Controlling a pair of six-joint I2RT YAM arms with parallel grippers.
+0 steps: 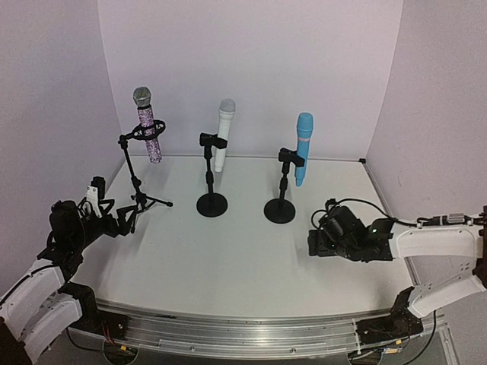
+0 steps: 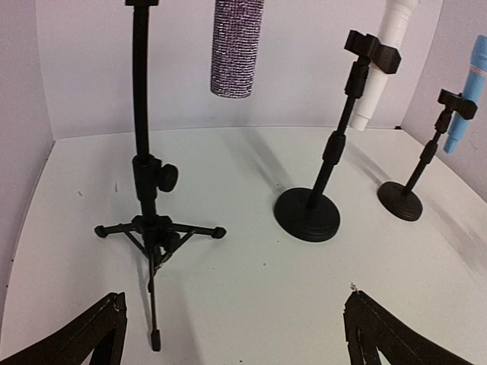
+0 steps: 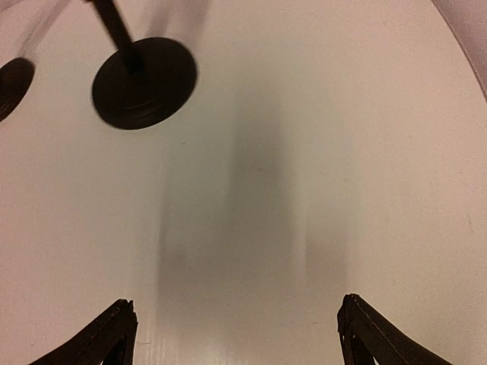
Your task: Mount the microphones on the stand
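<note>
Two empty claws sit nearest. The left gripper [image 2: 234, 304] is well above the table [image 1: 228, 258] at its left side, fingers spread wide with nothing between them. The right gripper [image 3: 236, 308] is likewise spread and empty, low on the right side. Just ahead of the left claw are the feet of the tripod stand [image 1: 135, 179], with one thin leg pointing back toward it. Any move from here is best made up and back, not forward or sideways, because a nudge on that leg would likely tip the whole stand. The right claw has the round-base stand [image 1: 279, 210] ahead and to its left, with bare table between them, and lifting clear first is the safe course there too. Farther back, all three microphones appear seated. The purple-glitter microphone [image 1: 149, 131] sits head up in the ring mount of the tripod. The white microphone [image 1: 224, 135] is clipped to the middle stand [image 1: 211, 204]. The light blue microphone [image 1: 303, 148] is clipped to the right one, its body hanging below the clip. On this showing the attaching looks done, and what is left is a clean retreat. Whether each clip grips firmly cannot be told, so the arms should go slowly and well away from the poles.
</note>
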